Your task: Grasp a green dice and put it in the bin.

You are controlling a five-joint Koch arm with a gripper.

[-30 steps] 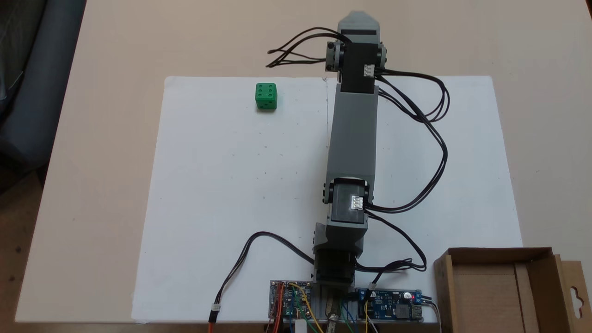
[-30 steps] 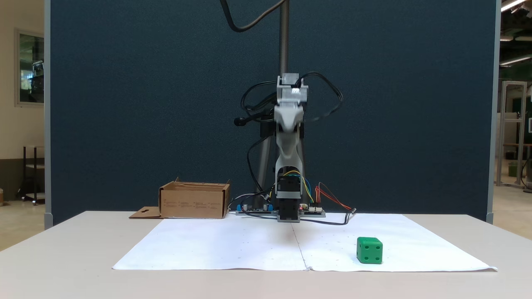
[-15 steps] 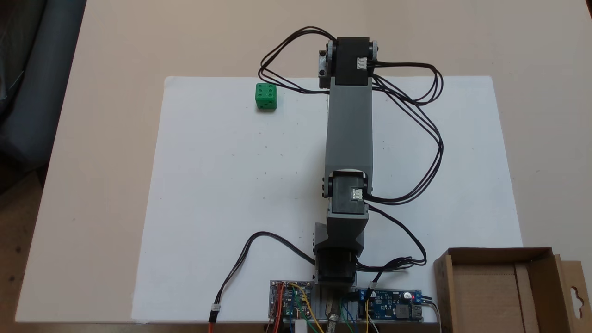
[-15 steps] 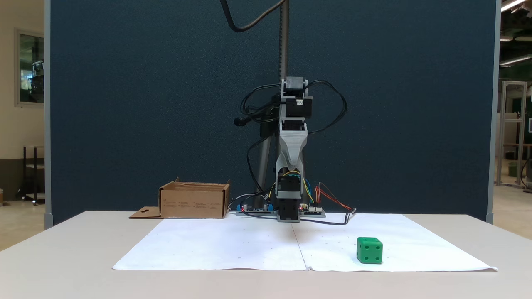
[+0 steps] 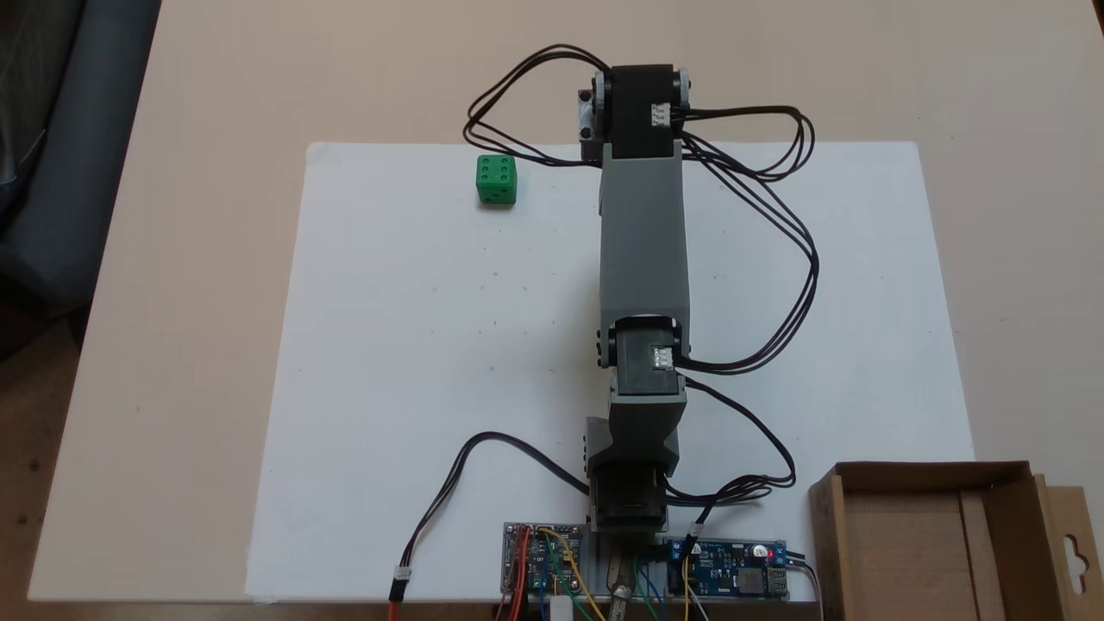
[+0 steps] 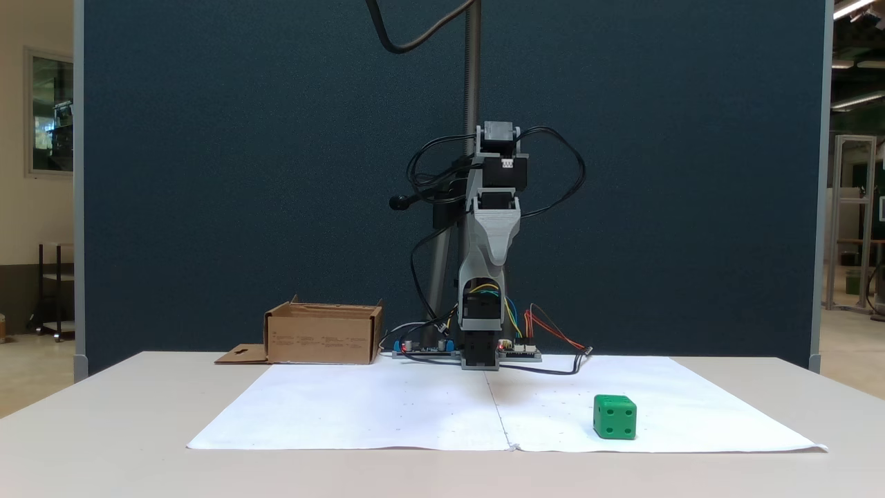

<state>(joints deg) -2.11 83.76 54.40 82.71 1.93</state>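
I can read no words or brands anywhere. The print on my bin (image 6: 323, 336) is too small to make out. My green dice (image 5: 496, 179) shows six pips on top.

The pincer is folded under the grey arm (image 5: 642, 233) when seen from above, so its jaws cannot be judged open or closed. The box (image 5: 931, 552), well away from it by the base, is cut off by the lower edge. From the front, the box (image 6: 323, 335) hides its inside behind its wall.
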